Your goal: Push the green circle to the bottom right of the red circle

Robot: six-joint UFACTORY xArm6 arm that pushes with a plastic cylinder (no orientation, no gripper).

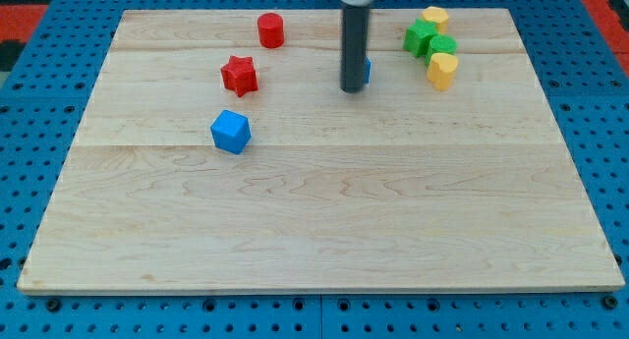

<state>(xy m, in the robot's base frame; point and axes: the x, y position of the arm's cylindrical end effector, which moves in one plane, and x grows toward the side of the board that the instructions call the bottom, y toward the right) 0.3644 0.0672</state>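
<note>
Green circle: at your tip's 2 o'clock, apart, wedged among a green block and two yellow blocks.
Tip: no claw, a plain dark rod hiding a blue block.
Red circle: at tip's 10 o'clock.
Surface: pale wood.

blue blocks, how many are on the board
2. A blue cube sits left of centre, below the red star. A second blue block peeks out just right of my tip, mostly hidden by the rod, shape unclear. More could be hidden.

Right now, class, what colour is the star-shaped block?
Red star, clearest in the camera view.
</note>
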